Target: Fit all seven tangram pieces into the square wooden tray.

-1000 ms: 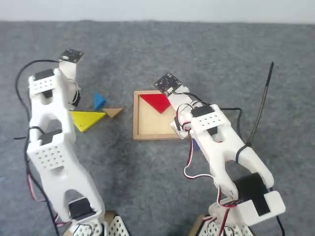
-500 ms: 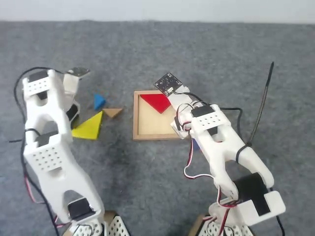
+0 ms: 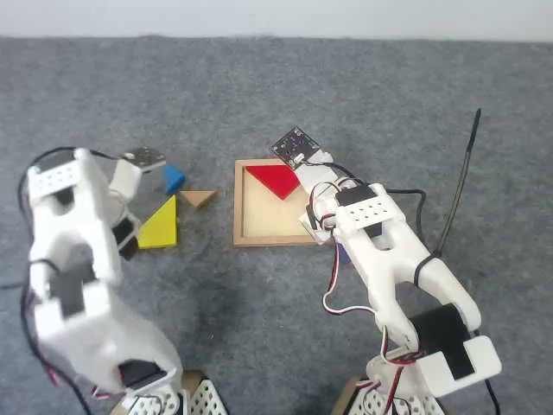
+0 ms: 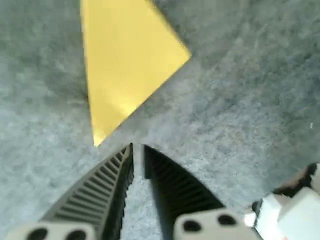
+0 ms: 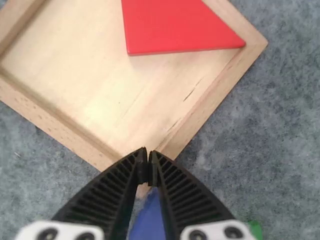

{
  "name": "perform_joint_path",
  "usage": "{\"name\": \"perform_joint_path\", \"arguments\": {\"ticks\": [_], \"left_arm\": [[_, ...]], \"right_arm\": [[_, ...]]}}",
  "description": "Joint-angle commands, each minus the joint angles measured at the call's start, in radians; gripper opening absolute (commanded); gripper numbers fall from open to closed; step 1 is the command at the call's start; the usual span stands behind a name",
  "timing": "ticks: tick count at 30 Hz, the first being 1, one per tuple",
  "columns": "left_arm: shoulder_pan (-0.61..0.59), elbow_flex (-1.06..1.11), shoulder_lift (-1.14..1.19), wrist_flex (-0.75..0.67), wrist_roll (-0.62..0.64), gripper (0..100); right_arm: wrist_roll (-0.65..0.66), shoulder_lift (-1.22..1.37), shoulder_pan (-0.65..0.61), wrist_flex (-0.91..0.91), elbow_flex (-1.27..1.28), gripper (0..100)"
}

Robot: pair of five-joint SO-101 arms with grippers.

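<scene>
The square wooden tray (image 3: 239, 207) holds a red triangle (image 3: 275, 180) in its far corner. Left of it on the carpet lie a yellow triangle (image 3: 160, 223), a small blue triangle (image 3: 174, 178) and a small tan triangle (image 3: 199, 198). My left gripper (image 4: 138, 148) is shut and holds nothing, its tips just short of a corner of the yellow triangle (image 4: 125, 55). My right gripper (image 5: 145, 153) is shut over the tray's rim (image 5: 215, 90), at the near right corner. A blue piece (image 5: 148, 215) lies on the carpet beneath its fingers.
Grey carpet covers the table. A green scrap (image 5: 255, 227) peeks out beside the right gripper. The right arm (image 3: 371, 225) overhangs the tray's right side, and a thin black rod (image 3: 458, 181) stands to its right. Most of the tray floor (image 5: 90, 85) is bare.
The yellow triangle has turned and slid slightly toward the tray, now standing on its short side. The left arm has swung back toward the near left. The right arm has kept still.
</scene>
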Motion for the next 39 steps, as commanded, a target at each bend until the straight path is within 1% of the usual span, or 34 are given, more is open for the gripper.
{"name": "perform_joint_path", "arguments": {"ticks": [1, 4, 6, 11, 15, 17, 21, 22, 24, 26, 28, 31, 34, 39], "left_arm": [[0.02, 0.124, -0.27, -0.11, -0.015, 20], [0.046, 0.165, -0.367, -0.164, -0.04, 35], [0.057, 0.166, -0.384, -0.19, -0.083, 41], [0.103, 0.151, -0.381, -0.288, -0.189, 42], [0.138, 0.16, -0.373, -0.324, -0.276, 42], [0.155, 0.162, -0.334, -0.353, -0.29, 42], [0.163, 0.157, -0.176, -0.482, -0.282, 42], [0.163, 0.148, -0.132, -0.499, -0.264, 42], [0.161, 0.097, -0.052, -0.489, -0.18, 42], [0.157, 0.016, 0.021, -0.428, -0.101, 41], [0.161, -0.074, 0.086, -0.336, -0.025, 41], [0.163, -0.202, 0.167, -0.256, 0.081, 38], [0.158, -0.278, 0.244, -0.238, 0.133, 37], [0.161, -0.38, 0.327, -0.129, 0.137, 37]], "right_arm": [[0.011, -0.044, 0.015, -0.016, -0.008, 1.0], [0.011, -0.044, 0.025, -0.016, -0.008, 1.0], [0.011, -0.044, 0.021, -0.016, -0.008, 1.0], [0.005, -0.044, 0.016, -0.012, -0.006, 1.0], [0.005, -0.044, -0.01, -0.016, -0.006, 1.0], [0.003, -0.044, -0.031, -0.015, -0.006, 1.0], [0.003, -0.044, -0.047, -0.01, -0.006, 1.0], [0.003, -0.044, -0.048, -0.008, -0.006, 1.0], [0.003, -0.044, -0.048, -0.008, -0.006, 1.0], [0.003, -0.044, -0.048, -0.008, -0.006, 1.0], [0.003, -0.045, -0.048, -0.008, -0.006, 1.0], [0.003, -0.048, -0.048, -0.008, -0.006, 1.0], [0.003, -0.048, -0.048, -0.008, -0.006, 1.0], [0.003, -0.047, -0.048, -0.008, -0.006, 1.0]]}}
